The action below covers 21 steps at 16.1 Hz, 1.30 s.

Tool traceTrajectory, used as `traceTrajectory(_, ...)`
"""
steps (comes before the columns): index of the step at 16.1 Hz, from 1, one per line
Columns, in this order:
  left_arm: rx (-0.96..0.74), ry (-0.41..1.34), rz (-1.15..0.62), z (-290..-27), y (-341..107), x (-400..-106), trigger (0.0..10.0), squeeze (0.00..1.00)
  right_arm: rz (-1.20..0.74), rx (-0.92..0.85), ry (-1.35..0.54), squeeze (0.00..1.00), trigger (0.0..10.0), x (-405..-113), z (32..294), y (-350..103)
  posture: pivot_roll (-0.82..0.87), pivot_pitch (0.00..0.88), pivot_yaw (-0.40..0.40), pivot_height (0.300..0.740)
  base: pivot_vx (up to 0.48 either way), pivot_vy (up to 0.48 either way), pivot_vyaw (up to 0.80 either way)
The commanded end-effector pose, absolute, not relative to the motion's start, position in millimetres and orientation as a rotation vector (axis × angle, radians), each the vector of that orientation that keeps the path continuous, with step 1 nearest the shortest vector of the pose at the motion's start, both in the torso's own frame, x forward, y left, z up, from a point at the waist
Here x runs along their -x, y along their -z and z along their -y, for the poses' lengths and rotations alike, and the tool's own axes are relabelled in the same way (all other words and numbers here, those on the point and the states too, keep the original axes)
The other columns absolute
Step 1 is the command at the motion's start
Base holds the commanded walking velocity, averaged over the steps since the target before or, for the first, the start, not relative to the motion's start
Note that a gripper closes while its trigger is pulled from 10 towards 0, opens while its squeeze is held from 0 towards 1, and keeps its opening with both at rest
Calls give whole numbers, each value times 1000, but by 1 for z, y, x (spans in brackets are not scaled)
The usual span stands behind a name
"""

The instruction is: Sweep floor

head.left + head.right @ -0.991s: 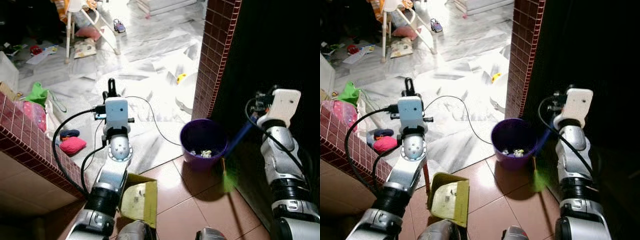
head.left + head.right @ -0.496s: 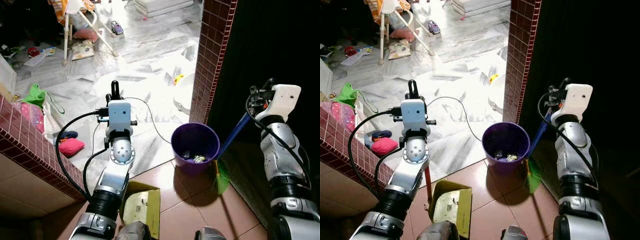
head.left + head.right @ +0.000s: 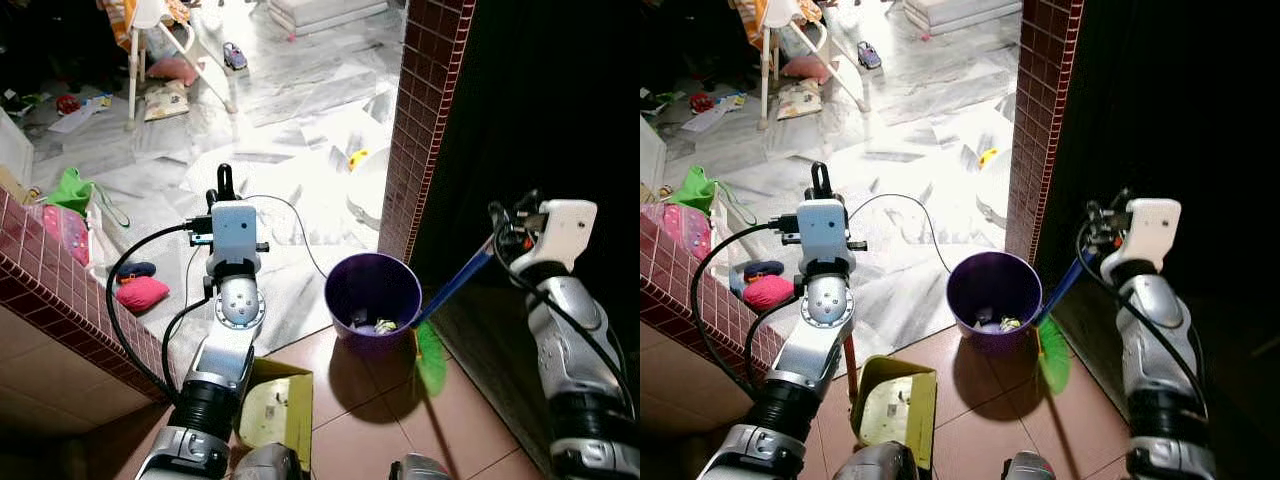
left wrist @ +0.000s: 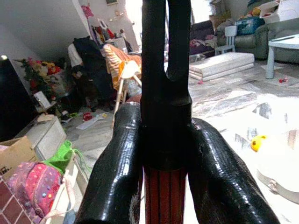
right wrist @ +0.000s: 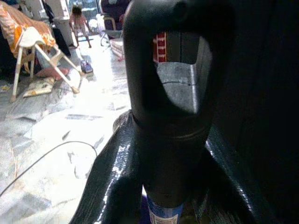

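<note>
My right gripper (image 5: 163,154) clamps the blue-handled green broom (image 3: 433,345); my left gripper (image 4: 163,140) clamps the olive long-handled dustpan (image 3: 275,410), awaiting emptying into the purple plastic bucket (image 3: 372,285).

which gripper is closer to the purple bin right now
Right, by a little. The right gripper grips the blue broom handle just past the purple bin, on its right. The left gripper holds the dustpan handle farther off, to the bin's left.

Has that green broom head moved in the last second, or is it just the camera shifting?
Yes. The green broom head now sits beside the purple bucket and further out from the brick pillar onto the tiles, held by the right gripper.
</note>
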<state>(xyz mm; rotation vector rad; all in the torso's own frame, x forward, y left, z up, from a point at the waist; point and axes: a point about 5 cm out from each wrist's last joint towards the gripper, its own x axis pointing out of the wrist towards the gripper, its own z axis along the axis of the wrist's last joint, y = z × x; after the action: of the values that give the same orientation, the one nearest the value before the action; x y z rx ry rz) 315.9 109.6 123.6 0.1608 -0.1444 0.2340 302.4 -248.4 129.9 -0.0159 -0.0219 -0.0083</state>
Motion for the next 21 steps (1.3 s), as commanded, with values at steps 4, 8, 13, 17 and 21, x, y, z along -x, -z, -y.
traceTrajectory(4,-151,-328,116,-133,-137,-306,10000,0,-17,101,40,0,10000,-268,231,-117,-114,0,90,740,0,0,0)
traceTrajectory(8,-103,-187,44,-132,-122,-286,10000,0,-121,20,-120,0,10000,-237,170,-88,-96,0,85,740,0,0,0)
traceTrajectory(13,-112,-198,13,-129,-124,-287,10000,0,-169,-19,-134,0,10000,-238,175,-85,-100,0,87,740,0,0,0)
traceTrajectory(17,-108,-193,13,-126,-128,-291,10000,0,-160,5,-152,0,10000,-240,169,-88,-107,0,98,740,-136,0,0)
traceTrajectory(21,-101,-184,23,-124,-131,-293,10000,0,-214,27,-83,0,10000,-239,175,-87,-108,0,100,740,-320,0,0)
